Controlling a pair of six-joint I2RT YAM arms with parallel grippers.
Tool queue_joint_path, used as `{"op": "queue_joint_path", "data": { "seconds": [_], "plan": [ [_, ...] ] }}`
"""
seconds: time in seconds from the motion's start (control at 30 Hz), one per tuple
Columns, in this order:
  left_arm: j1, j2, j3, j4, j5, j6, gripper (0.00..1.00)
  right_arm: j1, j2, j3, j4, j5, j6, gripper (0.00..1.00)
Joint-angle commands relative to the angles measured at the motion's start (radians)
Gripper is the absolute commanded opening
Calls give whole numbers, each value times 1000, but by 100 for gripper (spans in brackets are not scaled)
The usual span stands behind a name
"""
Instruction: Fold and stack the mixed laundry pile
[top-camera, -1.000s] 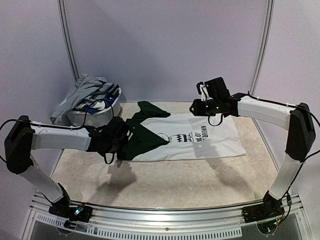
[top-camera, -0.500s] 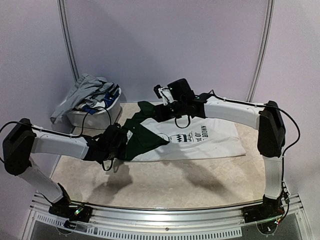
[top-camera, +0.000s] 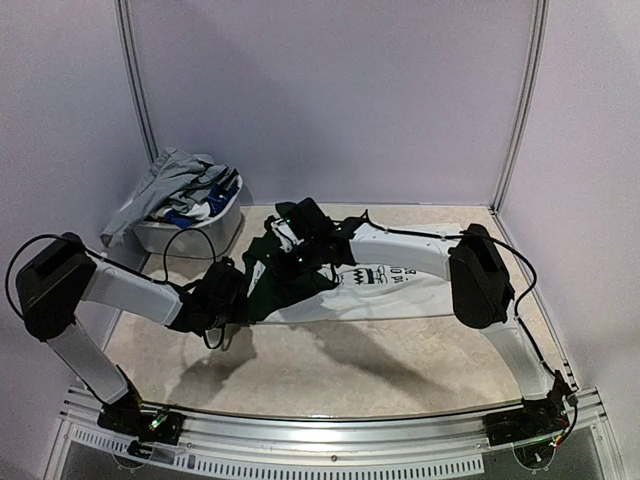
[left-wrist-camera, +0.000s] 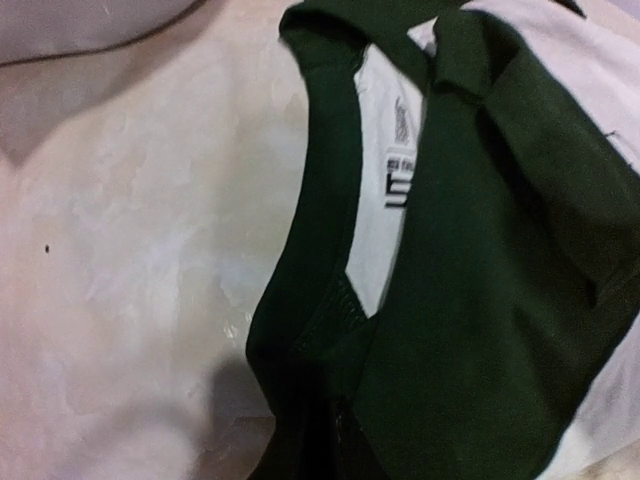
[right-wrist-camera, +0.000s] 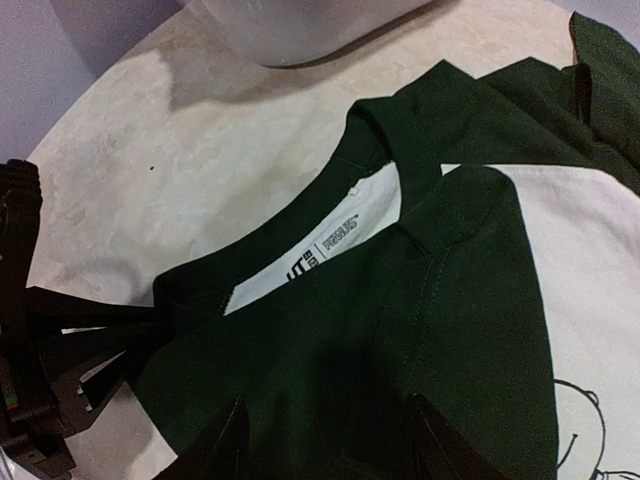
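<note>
Left end effector (top-camera: 226, 294) is pinching the T-shirt collar (left-wrist-camera: 320, 200); right end effector (right-wrist-camera: 330, 435), spread open, is risking bunching the green sleeve (right-wrist-camera: 470, 300).

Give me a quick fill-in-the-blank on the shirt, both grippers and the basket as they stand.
1. The T-shirt spread on the table has dark ____ sleeves.
2. The left gripper is ____ on the shirt's green cloth by the neck.
3. The right gripper hangs over the shirt with jaws ____.
4. The other garments sit in the white ____ at the table's far left corner.
Missing: green; shut; open; basket.
</note>
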Motion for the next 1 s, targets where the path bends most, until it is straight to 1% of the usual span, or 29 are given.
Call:
{"op": "queue_joint_path", "data": {
  "seconds": [0.0, 0.1, 0.17, 0.33, 0.6, 0.63, 0.83, 0.97],
  "plan": [
    [15, 48, -29, 98, 32, -23, 8, 11, 56, 34, -39, 40, 18, 52],
    [15, 57, -45, 130, 34, -36, 6, 19, 89, 58, -62, 49, 28, 52],
    [15, 56, -58, 140, 27, -43, 5, 23, 116, 81, -84, 97, 33, 51],
    [15, 44, -82, 147, 12, -50, 1, 24, 157, 96, -101, 147, 36, 49],
    [15, 39, -100, 156, 2, -55, 0, 38, 186, 120, -124, 185, 23, 41],
    [15, 38, -100, 156, 2, -55, 0, 42, 189, 123, -130, 193, 20, 39],
    [15, 18, -112, 154, -6, -56, 0, 45, 186, 121, -138, 231, 23, 16],
    [15, 7, -118, 148, -10, -57, 0, 45, 163, 121, -131, 248, 21, 9]
  ]
}}
